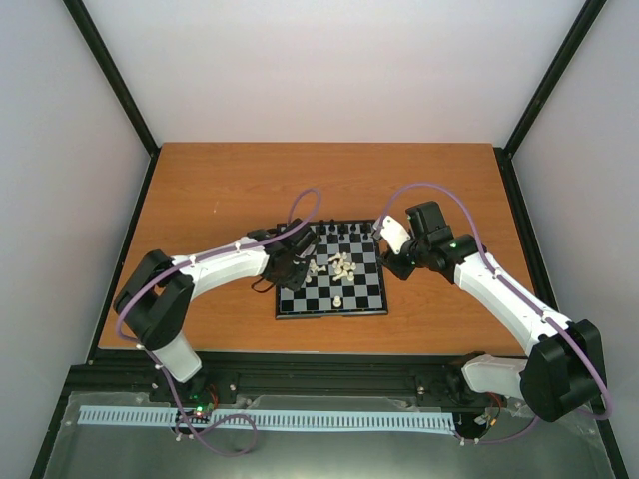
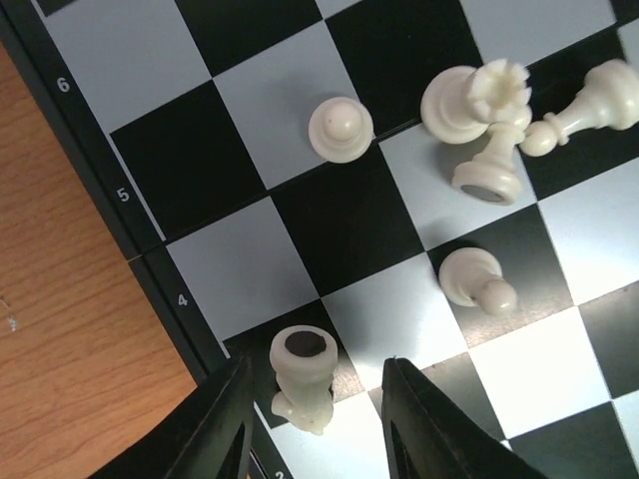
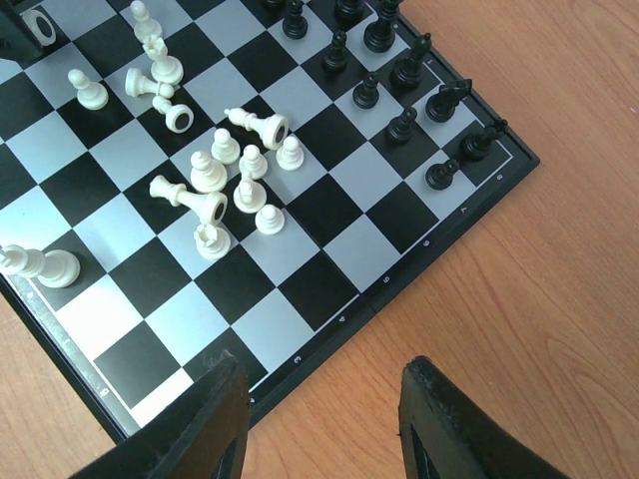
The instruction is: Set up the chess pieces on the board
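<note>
The chessboard [image 1: 361, 299] lies at the table's middle. Black pieces [image 3: 399, 70] stand in its far rows; cream-white pieces [image 3: 230, 180] are heaped near its centre, some toppled. One white piece [image 1: 338, 300] stands alone near the front. My left gripper [image 2: 315, 419] is open over the board's left edge, its fingers either side of a toppled white piece [image 2: 303, 374] without touching it. More white pieces [image 2: 479, 120] lie beyond. My right gripper [image 3: 319, 419] is open and empty over the board's right edge [image 3: 399, 289].
The wooden table [image 1: 220, 190] surrounds the board, bounded by black frame posts and white walls. A white piece [image 3: 40, 264] stands on the board's front row in the right wrist view.
</note>
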`<state>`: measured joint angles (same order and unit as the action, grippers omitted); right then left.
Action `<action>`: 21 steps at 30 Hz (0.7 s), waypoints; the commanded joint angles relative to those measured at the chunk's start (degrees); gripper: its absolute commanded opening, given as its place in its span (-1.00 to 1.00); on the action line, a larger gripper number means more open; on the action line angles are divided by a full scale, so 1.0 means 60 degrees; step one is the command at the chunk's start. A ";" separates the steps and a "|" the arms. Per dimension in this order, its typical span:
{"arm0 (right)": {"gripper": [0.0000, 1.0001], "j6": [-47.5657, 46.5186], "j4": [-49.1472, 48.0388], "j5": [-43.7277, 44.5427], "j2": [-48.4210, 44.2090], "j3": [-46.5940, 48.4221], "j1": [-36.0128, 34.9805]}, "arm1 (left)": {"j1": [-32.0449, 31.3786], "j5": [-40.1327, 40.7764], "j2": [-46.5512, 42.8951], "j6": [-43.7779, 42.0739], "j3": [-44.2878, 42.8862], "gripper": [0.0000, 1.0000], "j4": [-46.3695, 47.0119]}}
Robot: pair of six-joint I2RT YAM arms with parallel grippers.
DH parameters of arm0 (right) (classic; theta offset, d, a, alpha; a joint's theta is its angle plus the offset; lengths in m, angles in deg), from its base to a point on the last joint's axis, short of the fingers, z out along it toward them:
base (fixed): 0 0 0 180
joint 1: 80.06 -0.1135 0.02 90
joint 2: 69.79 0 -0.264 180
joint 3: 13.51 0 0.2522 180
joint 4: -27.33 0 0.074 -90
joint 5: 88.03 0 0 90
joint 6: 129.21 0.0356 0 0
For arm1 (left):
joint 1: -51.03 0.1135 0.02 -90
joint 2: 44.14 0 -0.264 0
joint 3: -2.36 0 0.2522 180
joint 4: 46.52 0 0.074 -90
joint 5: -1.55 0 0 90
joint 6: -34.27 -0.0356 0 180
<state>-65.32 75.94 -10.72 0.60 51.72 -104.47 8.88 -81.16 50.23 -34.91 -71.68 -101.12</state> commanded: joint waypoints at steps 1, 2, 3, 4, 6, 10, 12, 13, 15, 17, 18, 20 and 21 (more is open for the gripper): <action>-0.14 -0.0059 -0.0102 -0.0083 -0.0028 -0.0068 0.0046 | 0.0126 -0.0093 0.0155 0.0043 0.0042 -0.24 0.0161; -0.14 -0.0071 -0.0120 -0.0092 -0.0015 -0.0067 0.0053 | 0.0128 -0.0104 0.0203 0.0029 0.0061 -0.26 0.0166; -0.14 -0.0083 -0.0124 -0.0097 0.0007 -0.0066 0.0041 | 0.0139 -0.0153 0.0240 0.0014 0.0076 -0.29 0.0163; -0.14 -0.0074 -0.0123 -0.0110 0.0037 -0.0066 0.0043 | 0.0148 -0.0254 0.0298 -0.0006 0.0083 -0.31 0.0168; -0.14 -0.0092 -0.0124 -0.0140 0.0078 -0.0066 0.0039 | 0.0140 -0.0347 0.0379 0.0015 0.0084 -0.34 0.0174; -0.14 -0.0100 -0.0115 -0.0160 0.0086 -0.0088 0.0041 | 0.0143 -0.0341 0.0437 0.0023 0.0141 -0.39 0.0202; -0.14 -0.0103 -0.0124 -0.0178 0.0101 -0.0084 0.0039 | 0.0140 -0.0473 0.0485 -0.0018 0.0135 -0.42 0.0230; -0.14 -0.0111 -0.0125 -0.0175 0.0104 -0.0081 0.0044 | 0.0128 -0.0578 0.0500 -0.0061 0.0131 -0.44 0.0274; -0.14 -0.0113 -0.0117 -0.0195 0.0104 -0.0082 0.0039 | 0.0081 -0.0877 0.0525 -0.0157 0.0173 -0.48 0.0424; -0.14 -0.0105 -0.0124 -0.0186 0.0104 -0.0077 0.0040 | -0.0052 -0.1042 0.0519 -0.0212 0.0197 -0.53 0.0550; -0.14 -0.0108 -0.0114 -0.0185 0.0104 -0.0077 0.0046 | -0.0138 -0.1153 0.0512 -0.0248 0.0208 -0.54 0.0630; -0.14 -0.0115 -0.0122 -0.0187 0.0104 -0.0080 0.0047 | -0.0307 -0.1387 0.0481 -0.0295 0.0267 -0.59 0.0816; -0.14 -0.0107 -0.0123 -0.0196 0.0115 -0.0081 0.0042 | -0.0357 -0.1434 0.0454 -0.0268 0.0318 -0.60 0.0903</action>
<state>-65.38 75.96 -11.11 0.76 51.69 -104.47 8.57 -85.36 52.87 -35.48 -70.58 -99.35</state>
